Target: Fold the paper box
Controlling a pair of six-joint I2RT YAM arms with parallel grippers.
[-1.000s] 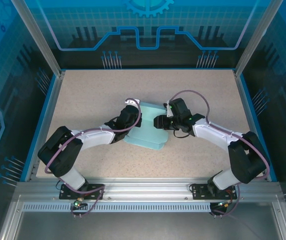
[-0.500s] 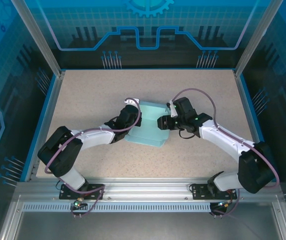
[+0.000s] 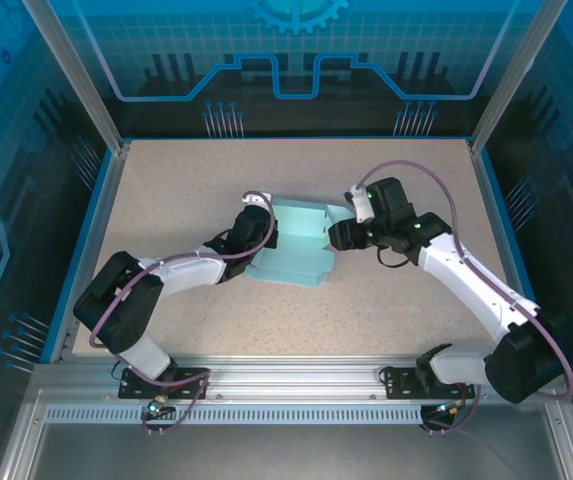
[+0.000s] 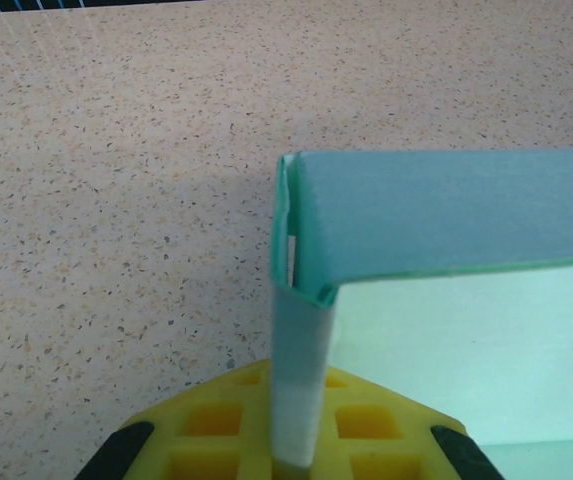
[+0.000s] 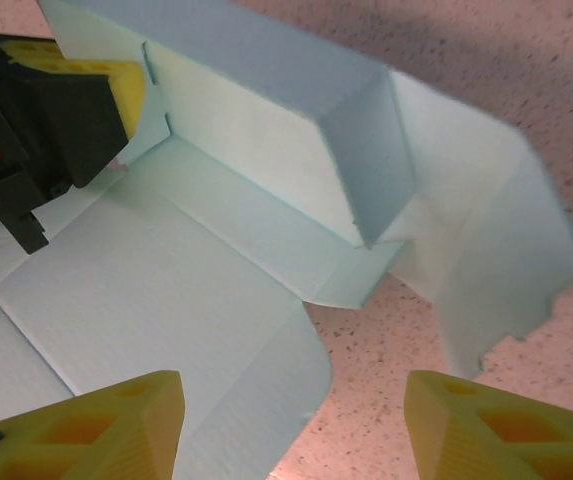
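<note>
Blue-green card is what this job is about. On the left, the left gripper (image 3: 262,232) is pinched tight on a thin side flap of the paper box (image 3: 296,258) and holds that flap up straight. The paper box sits in the middle of the speckled table (image 3: 166,190), between the two arms. Its long far wall stands up and meets the pinched flap at a corner. The big near panel with the round corner lies flat on the table. On the right side of the box, a flap with a jagged edge tilts up off the table. Further right, the right gripper (image 3: 334,237) hovers by the right end of the box. Its yellow fingers are wide apart and there is nothing in them. I think the job is only partway done. One long wall and one side flap are up. The near panel and the right-hand flaps are not yet folded, and the box is not closed. Counting them all: one paper box, two grippers, one table.
</note>
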